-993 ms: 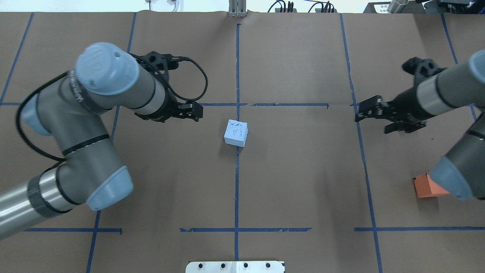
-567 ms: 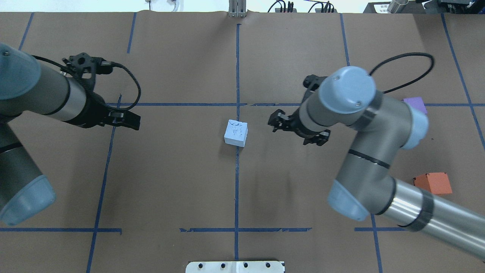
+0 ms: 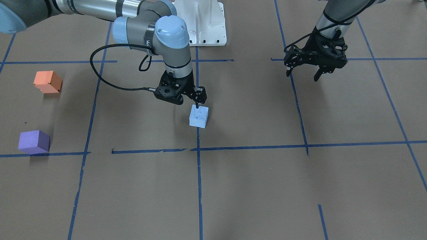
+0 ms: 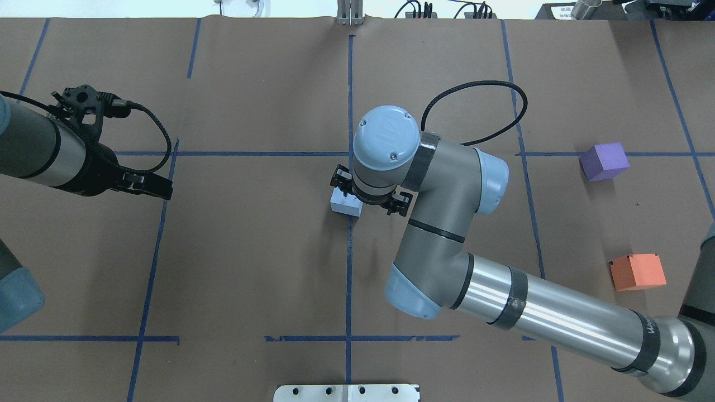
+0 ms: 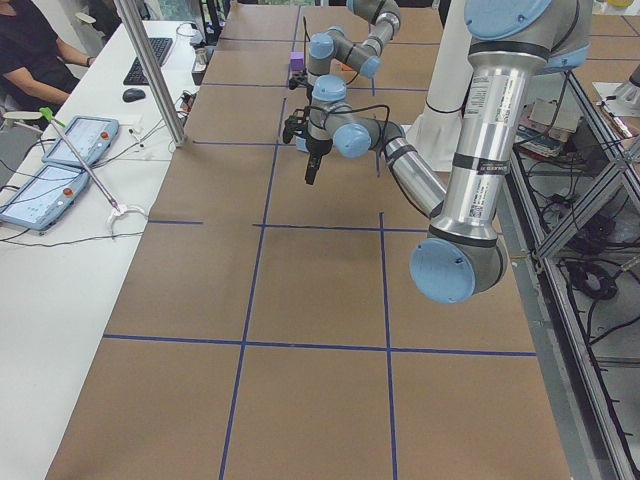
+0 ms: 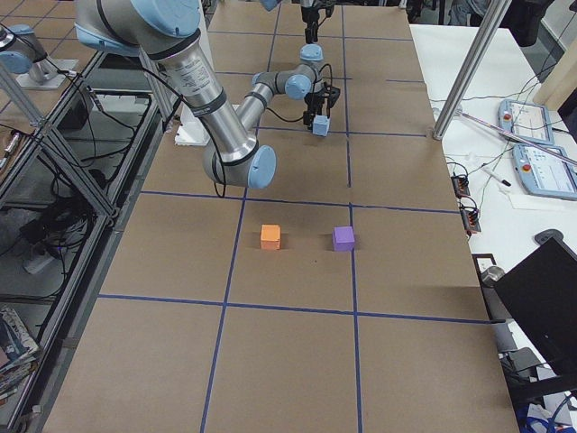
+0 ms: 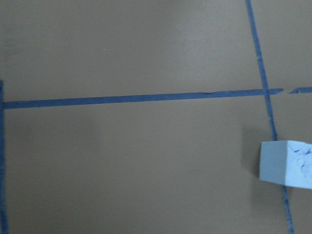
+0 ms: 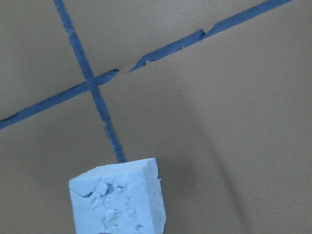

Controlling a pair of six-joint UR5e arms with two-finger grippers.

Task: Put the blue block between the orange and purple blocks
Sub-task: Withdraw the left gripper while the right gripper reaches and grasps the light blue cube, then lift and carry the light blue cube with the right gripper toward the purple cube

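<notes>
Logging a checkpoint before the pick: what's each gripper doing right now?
Left gripper: open, empty.
Right gripper: open above the blue block, not gripping it.

Work table is covered in brown paper marked with a grid of blue tape lines. Exterior left view: a white desk at left edge carries a keyboard, a mouse and two tablets; a metal post stands upper left.

Blue block; orange block; purple block: one each.
</notes>
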